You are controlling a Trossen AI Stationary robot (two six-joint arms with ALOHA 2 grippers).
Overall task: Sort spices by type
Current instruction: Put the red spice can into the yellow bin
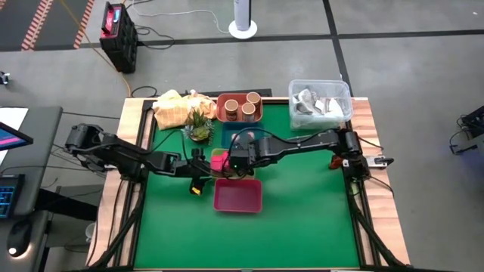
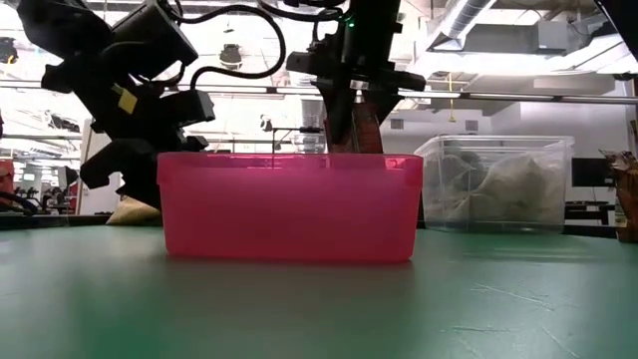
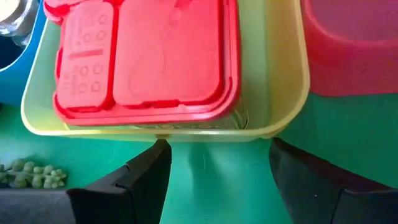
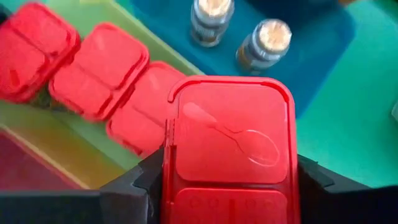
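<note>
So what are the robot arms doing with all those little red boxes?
They are sorting spices into coloured trays. The right gripper is shut on a red spice box and holds it above the green tray, where three more red boxes already lie in a row. The left gripper waits open beside that tray. Two tiny jars stand in the blue tray, tan-lidded jars sit in the orange tray, and the pink tray looks empty.

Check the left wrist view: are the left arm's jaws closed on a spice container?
No. The left gripper stands open and empty over bare green mat, short of the yellow-green tray holding a red spice container.
</note>
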